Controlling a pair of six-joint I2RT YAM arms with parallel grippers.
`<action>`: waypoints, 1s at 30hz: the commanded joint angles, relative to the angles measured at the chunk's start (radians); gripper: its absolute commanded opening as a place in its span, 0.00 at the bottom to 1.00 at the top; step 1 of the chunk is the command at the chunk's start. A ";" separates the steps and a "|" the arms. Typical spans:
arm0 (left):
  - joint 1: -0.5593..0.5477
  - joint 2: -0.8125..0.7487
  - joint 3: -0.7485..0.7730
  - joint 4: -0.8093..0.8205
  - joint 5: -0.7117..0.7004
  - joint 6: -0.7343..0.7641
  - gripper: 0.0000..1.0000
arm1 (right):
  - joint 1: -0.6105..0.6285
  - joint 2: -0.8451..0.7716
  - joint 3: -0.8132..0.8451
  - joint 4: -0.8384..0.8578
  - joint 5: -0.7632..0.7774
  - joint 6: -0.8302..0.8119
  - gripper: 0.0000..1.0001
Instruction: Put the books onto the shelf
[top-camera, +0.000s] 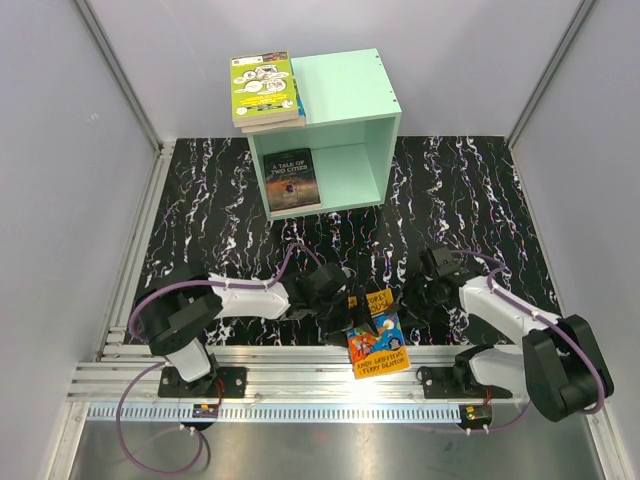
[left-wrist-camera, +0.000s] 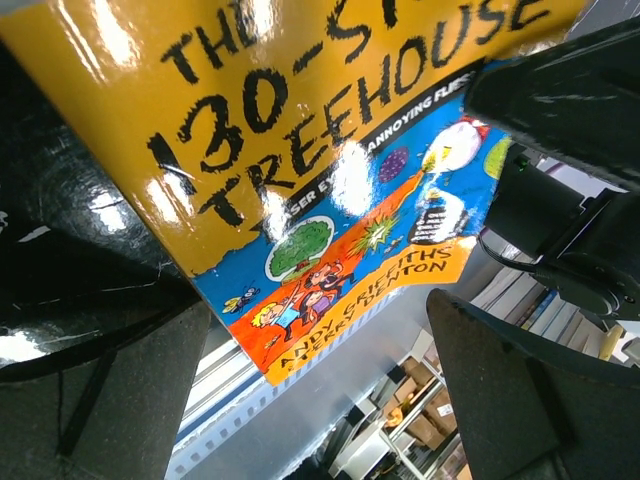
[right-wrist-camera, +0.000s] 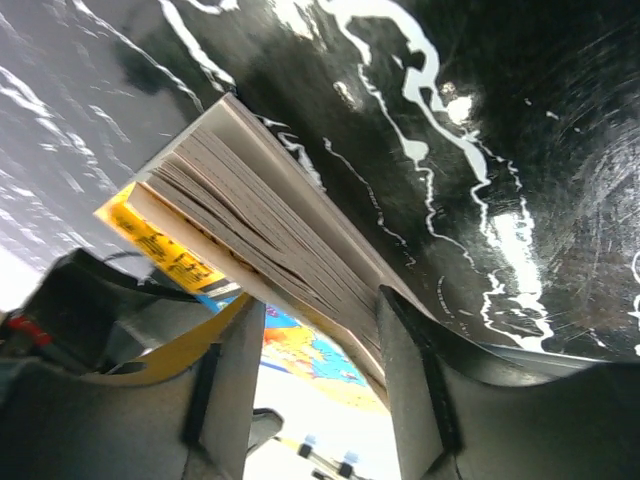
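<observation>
"130-Storey Treehouse" book (left-wrist-camera: 330, 150), Griffiths/Denton, overhangs near table (top-camera: 200, 240) edge btwn my grippers, prob so an edge is grabbable. L gripper (left-wrist-camera: 315, 390) wide open, off it. R gripper (right-wrist-camera: 310, 380) straddles page edge; can't tell if clamped. Far: "A Tale of Two Cities" (top-camera: 293, 180) upright in shelf (top-camera: 350, 100); stack (top-camera: 265, 88) on top, titles unreadable.

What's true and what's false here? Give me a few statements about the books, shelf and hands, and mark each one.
1. A dark book sits inside the shelf. True.
2. The shelf's top is bare. False: a stack of books lies there.
3. The left hand is open. True.
4. The orange book is inside the shelf. False: it is far from it, with the right hand around its page edge.
</observation>
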 joint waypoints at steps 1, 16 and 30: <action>-0.001 0.052 -0.001 0.017 -0.073 0.027 0.99 | 0.066 0.028 0.023 -0.014 -0.117 0.029 0.54; 0.000 0.017 -0.028 0.014 -0.093 0.021 0.99 | 0.237 0.060 0.086 0.112 -0.134 0.089 0.11; 0.016 -0.076 -0.112 0.069 -0.110 -0.039 0.98 | 0.294 0.111 0.052 0.230 -0.191 0.130 0.00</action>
